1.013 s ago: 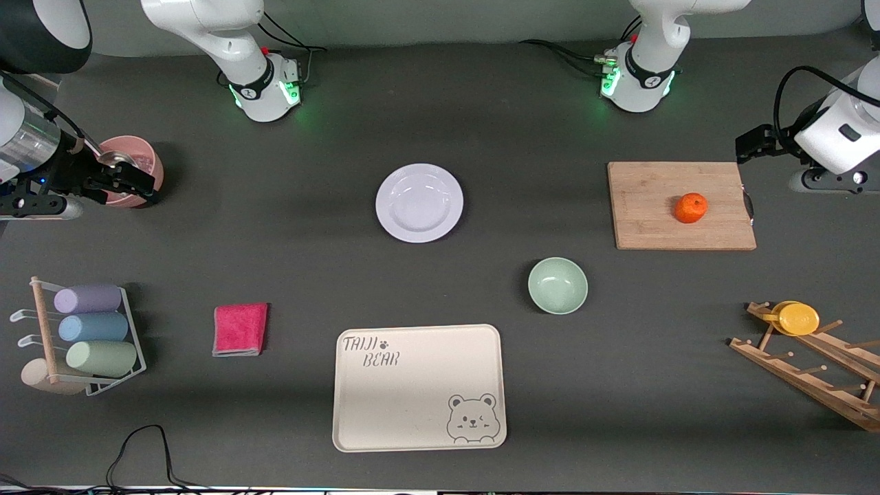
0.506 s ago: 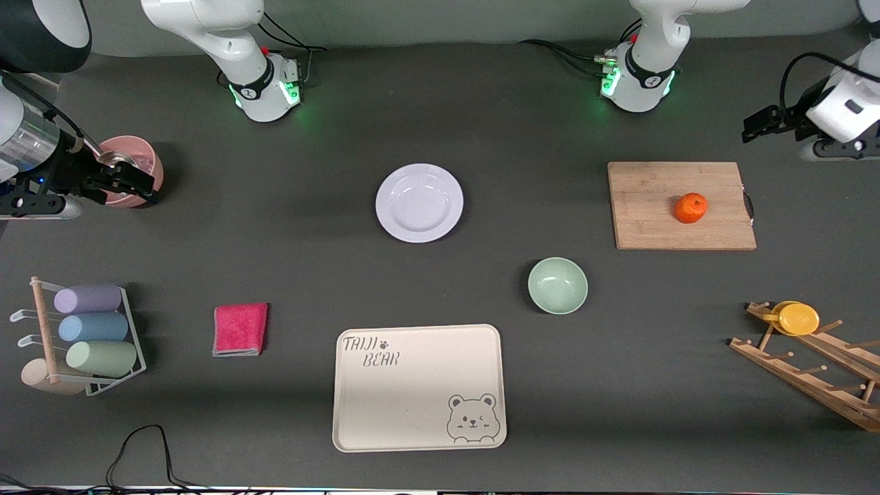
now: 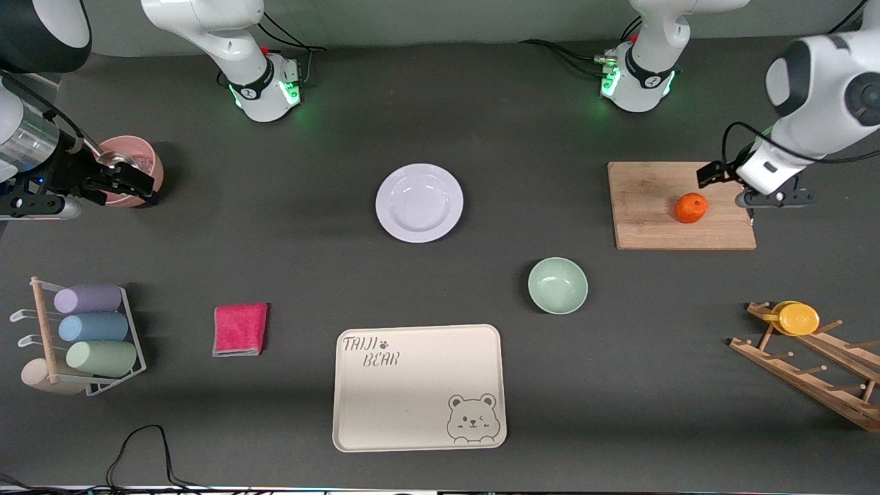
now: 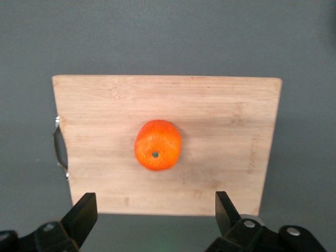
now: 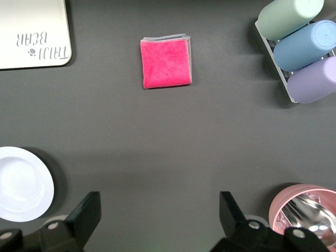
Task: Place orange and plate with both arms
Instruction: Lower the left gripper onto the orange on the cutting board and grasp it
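Left gripper (image 4: pixel 152 220) hung spread over the cutting board (image 3: pixel 646 206), orange (image 3: pixel 690 207) at its 12 o'clock and liable to roll if nudged off-centre; right gripper (image 5: pixel 157 220) waited, released, away from the plate (image 3: pixel 419 202).

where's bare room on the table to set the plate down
Bare table lies between the plate and the cutting board, and between the pink cloth and the plate. The bear-print tray is bare too. Crowded spots: the cup rack, the wooden peg rack, and the board under the orange.
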Robot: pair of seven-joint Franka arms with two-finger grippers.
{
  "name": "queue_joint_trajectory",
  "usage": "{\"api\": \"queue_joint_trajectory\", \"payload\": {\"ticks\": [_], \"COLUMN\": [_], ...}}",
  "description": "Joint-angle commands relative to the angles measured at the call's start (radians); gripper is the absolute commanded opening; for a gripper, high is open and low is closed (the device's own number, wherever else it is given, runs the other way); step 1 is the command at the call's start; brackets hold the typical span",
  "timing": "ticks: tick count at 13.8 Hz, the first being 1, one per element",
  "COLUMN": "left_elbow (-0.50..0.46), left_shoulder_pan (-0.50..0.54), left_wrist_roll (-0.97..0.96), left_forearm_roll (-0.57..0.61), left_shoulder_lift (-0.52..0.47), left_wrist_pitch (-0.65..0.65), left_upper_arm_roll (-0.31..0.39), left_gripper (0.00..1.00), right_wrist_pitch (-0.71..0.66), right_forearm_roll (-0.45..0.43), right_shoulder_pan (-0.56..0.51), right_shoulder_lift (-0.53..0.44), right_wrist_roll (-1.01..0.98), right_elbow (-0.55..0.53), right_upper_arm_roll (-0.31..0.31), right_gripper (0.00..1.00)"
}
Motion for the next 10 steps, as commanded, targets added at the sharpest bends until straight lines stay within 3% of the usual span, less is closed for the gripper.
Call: {"api": "queue_joint_trajectory", "payload": {"ticks": [1, 6, 10], "left_elbow": [-0.037, -0.129, -0.135], "left_shoulder_pan": [0.022, 0.022, 0.02], "left_wrist_roll": [0.002, 0.002, 0.0], "left_forearm_roll": [0.012, 0.012, 0.012], "left_shoulder_lift": [0.088, 0.193, 0.237], "left_wrist_pitch": [0.124, 0.34, 0.404], "left_upper_arm_roll": [-0.007, -0.005, -0.005], "left_gripper": [1.0, 1.0, 1.0], "right_wrist_pitch": [0.0, -0.028, -0.043], "right_forearm_roll": [0.018, 0.023, 0.071], "right_shoulder_pan": [0.004, 0.003, 0.004], "right_shoulder_lift": [-0.018, -0.024, -0.029], "right_wrist_roll": [-0.019, -0.022, -0.023], "right_elbow": [-0.007, -0.006, -0.004], "right_upper_arm_roll": [-0.001, -0.006, -0.005], "right_gripper": [1.0, 1.0, 1.0]}}
